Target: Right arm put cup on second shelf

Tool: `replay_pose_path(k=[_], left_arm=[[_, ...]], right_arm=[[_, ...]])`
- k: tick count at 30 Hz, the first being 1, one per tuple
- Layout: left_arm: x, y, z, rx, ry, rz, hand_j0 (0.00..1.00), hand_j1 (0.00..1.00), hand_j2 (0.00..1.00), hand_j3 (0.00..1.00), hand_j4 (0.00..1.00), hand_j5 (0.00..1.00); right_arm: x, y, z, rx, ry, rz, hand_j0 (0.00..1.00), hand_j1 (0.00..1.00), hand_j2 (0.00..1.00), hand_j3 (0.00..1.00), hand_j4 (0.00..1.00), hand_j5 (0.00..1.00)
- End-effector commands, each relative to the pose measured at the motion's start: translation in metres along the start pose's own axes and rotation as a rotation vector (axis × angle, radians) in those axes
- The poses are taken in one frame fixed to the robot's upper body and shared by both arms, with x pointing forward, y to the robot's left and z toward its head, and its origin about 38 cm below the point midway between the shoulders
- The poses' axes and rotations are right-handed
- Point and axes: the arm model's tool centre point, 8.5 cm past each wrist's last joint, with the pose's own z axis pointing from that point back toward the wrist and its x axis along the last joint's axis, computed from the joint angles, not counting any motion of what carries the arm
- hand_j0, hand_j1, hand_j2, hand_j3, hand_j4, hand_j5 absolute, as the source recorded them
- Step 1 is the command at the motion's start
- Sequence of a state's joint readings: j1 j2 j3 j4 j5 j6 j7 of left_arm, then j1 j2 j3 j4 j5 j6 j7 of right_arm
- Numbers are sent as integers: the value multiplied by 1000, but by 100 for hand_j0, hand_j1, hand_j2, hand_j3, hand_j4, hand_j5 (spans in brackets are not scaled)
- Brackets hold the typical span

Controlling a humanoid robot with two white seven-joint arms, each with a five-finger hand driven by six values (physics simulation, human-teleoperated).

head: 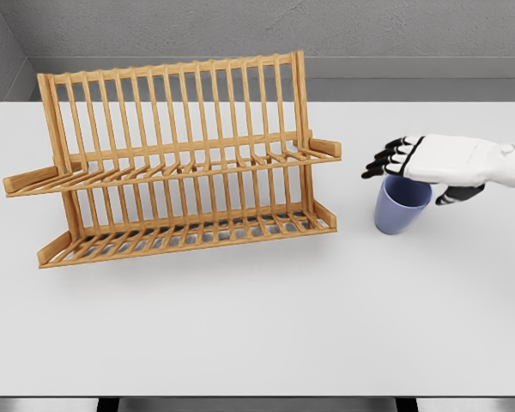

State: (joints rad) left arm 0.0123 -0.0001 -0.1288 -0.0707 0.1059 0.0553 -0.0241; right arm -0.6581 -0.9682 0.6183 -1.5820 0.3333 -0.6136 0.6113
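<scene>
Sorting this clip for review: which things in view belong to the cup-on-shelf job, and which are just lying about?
Belongs to the job:
- blue cup, upright on the table
- wooden rack, both shelves empty
- right hand, over the cup's rim, fingers extended

Just there:
- white table; nothing else lies about

I am working in a bare simulated test space, not a lived-in room: a plain white table (257, 326) runs nearly edge to edge under my view, backed by flat grey walls (240, 26) with no furnishings. Only a wooden two-tier dish rack (180, 163) and a blue cup (401, 204) hint at kitchen chores.
</scene>
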Motion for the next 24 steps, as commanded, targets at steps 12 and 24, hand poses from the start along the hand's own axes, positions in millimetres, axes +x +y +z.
replay_pose_path(k=[12, 24], left_arm=[[0, 0, 0, 1, 0, 0, 100, 100, 100, 100, 100, 100], [0, 0, 0, 0, 0, 0, 100, 100, 100, 100, 100, 100]], right_arm=[[-16, 24, -10, 35, 23, -84, 100, 100, 100, 100, 100, 100], [-15, 29, -24, 38, 4, -105, 100, 100, 100, 100, 100, 100]])
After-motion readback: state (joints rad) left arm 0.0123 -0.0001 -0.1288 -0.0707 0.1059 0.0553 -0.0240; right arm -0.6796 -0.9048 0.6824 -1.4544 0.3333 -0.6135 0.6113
